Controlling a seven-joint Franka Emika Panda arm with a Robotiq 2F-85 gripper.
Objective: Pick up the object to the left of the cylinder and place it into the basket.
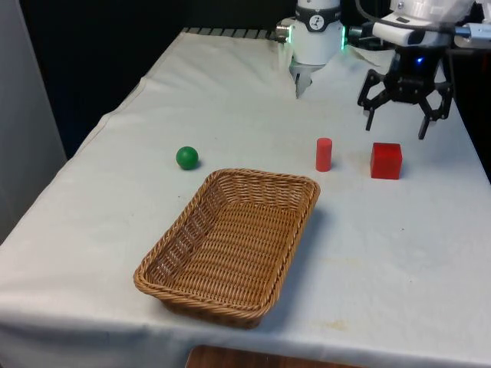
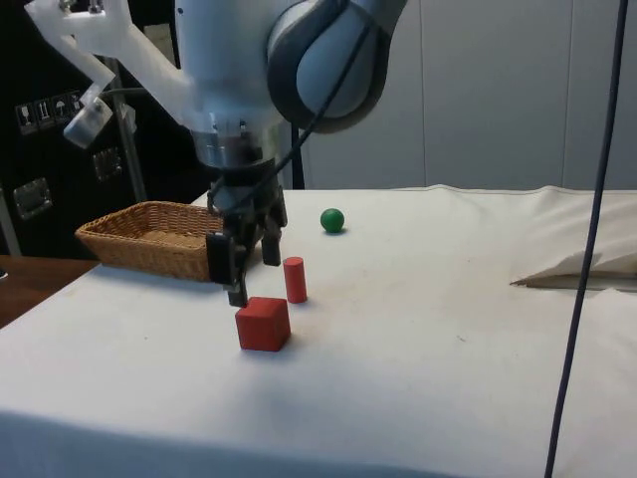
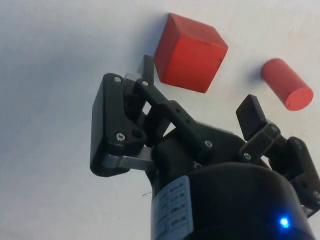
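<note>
A green ball (image 1: 186, 157) rests on the white cloth at the front view's left of an upright red cylinder (image 1: 324, 154). At the cylinder's other side sits a red cube (image 1: 386, 161). The wicker basket (image 1: 180, 245) stands nearer the camera, with nothing in it. My gripper (image 1: 396, 127) hangs open and holds nothing, just above and behind the cube. In the side view the gripper (image 2: 246, 269) hovers over the cube (image 2: 263, 324), beside the cylinder (image 2: 294, 279), with the ball (image 2: 332, 220) and basket (image 2: 119, 242) beyond. The wrist view has the cube (image 3: 190, 52) and cylinder (image 3: 287, 90) past the gripper (image 3: 200, 92).
The cloth is rumpled into a fold (image 2: 577, 269) near the robot's base. A dark cable (image 2: 589, 239) hangs down in the side view. The table's edges (image 1: 92, 134) fall away on both sides of the front view.
</note>
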